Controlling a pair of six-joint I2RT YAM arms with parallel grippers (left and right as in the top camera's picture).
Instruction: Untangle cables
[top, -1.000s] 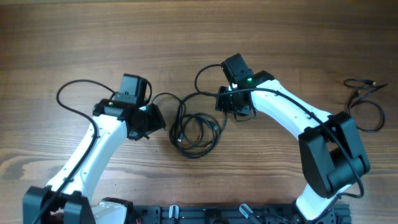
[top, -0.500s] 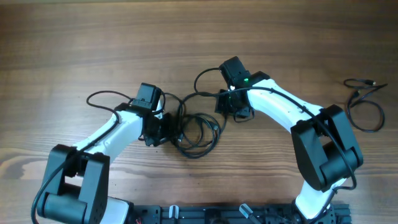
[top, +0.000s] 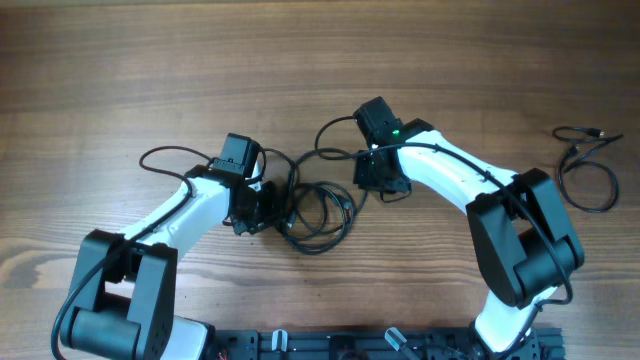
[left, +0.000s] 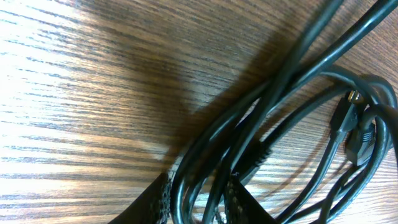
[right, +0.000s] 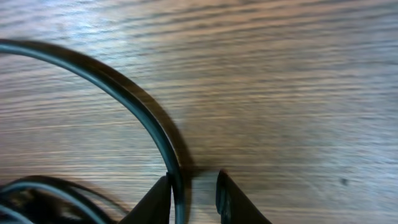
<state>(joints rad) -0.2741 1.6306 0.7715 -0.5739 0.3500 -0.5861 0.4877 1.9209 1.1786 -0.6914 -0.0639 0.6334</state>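
Overhead view, checked against a second ago: the left arm (top: 185, 215) has swung inward, and the left gripper (top: 268, 208) now sits at the left edge of the tangled cables (top: 322, 222). Over the last half second it has barely moved. The right gripper (top: 384, 186) has shifted only slightly, and it stands at the upper right edge of the same tangle.

Count — two arms, two grippers, one knot of thin black cords at the centre of the wooden table (top: 300, 50), and one separate cable (top: 592, 178) lying loose near the right edge, well apart from the knot. The number of strands inside the knot cannot be told.

Left wrist view: the fingers (left: 158, 200) close in on a bundle of cords running up between them, but the jaws do not yet pinch the cables. Two plug ends (left: 356, 137) lie together at the right.

Right wrist view: the jaws stand narrowly spread. A single cord (right: 140, 102) arcs down and rests against the inner face of one finger (right: 160, 199). Bare wood shows between it and the other finger — not pinched.
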